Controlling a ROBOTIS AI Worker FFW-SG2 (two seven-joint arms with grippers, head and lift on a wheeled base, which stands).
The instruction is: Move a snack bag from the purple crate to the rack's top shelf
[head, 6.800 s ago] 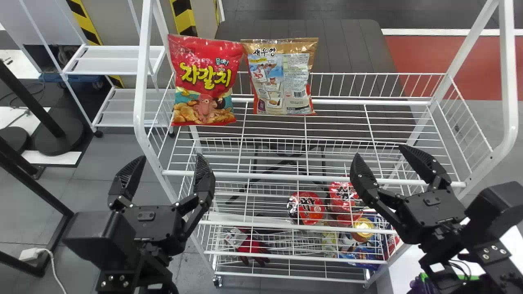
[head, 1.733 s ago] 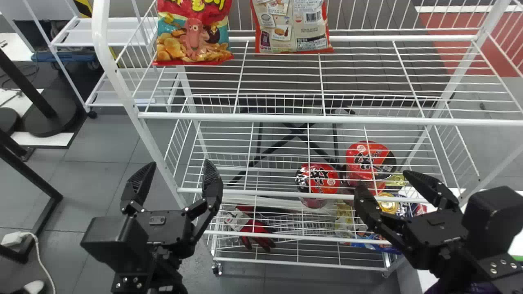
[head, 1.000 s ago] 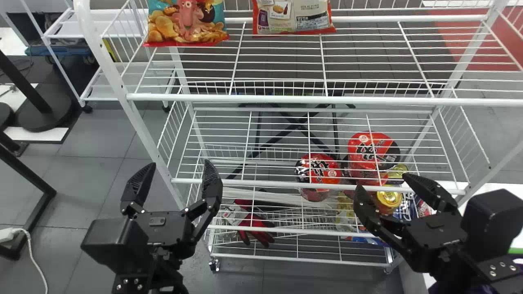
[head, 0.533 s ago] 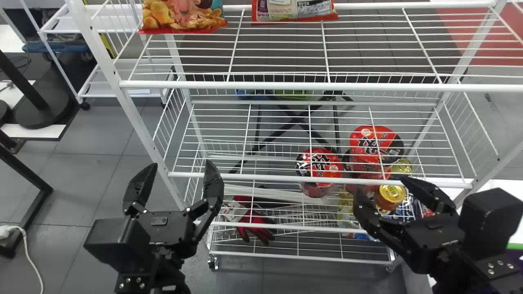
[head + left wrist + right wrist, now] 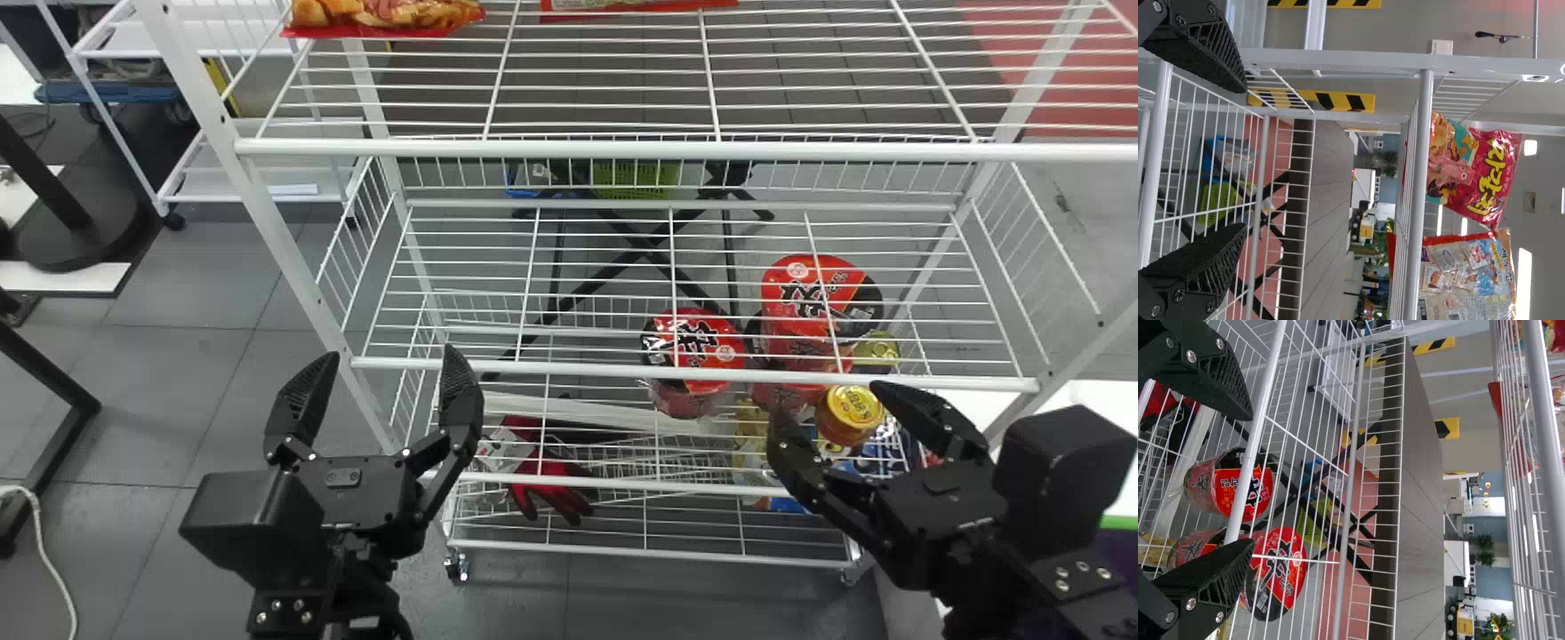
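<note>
Down at lower left, left hand [image 5: 392, 354] wide open, empty, lower right, right hand [image 5: 825, 402] gaping, empty too, red snack bag [image 5: 382, 15] upper left, second bag [image 5: 636, 5] top centre, both on the rack's top shelf [image 5: 569, 150]

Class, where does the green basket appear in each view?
Head view: green basket behind the rack, above picture centre.
Left wrist view: basket seen between the left gripper's fingers.
Right wrist view: basket beside a red noodle cup.
Shared landmark: blue container near it.
</note>
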